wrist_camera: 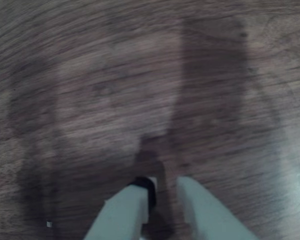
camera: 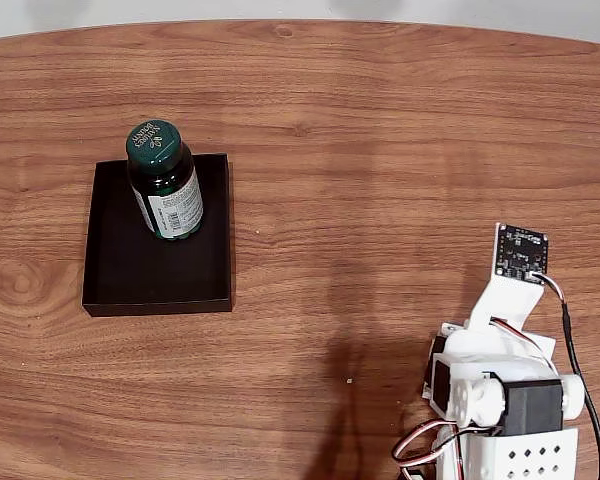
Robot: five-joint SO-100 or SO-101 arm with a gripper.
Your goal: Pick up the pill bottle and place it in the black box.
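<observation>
Fixed view: you see the pill bottle (camera: pixel 164 182) standing upright inside the black box (camera: pixel 120 270), in the box's far half, toward its right wall as this view shows it. Its long axis runs vertically; the dark green cap faces up toward the camera, and the white label faces the near right. The box rests on the wooden desk (camera: pixel 380 150), well apart from the arm's white body (camera: pixel 500 390) at lower right.

Wrist view: you see the pincer (wrist_camera: pixel 165 186) entering from the bottom edge, above blurred wood grain and its own shadow. Its two pale fingertips (wrist_camera: pixel 190 187) stand slightly parted with a narrow gap between them, holding nothing
</observation>
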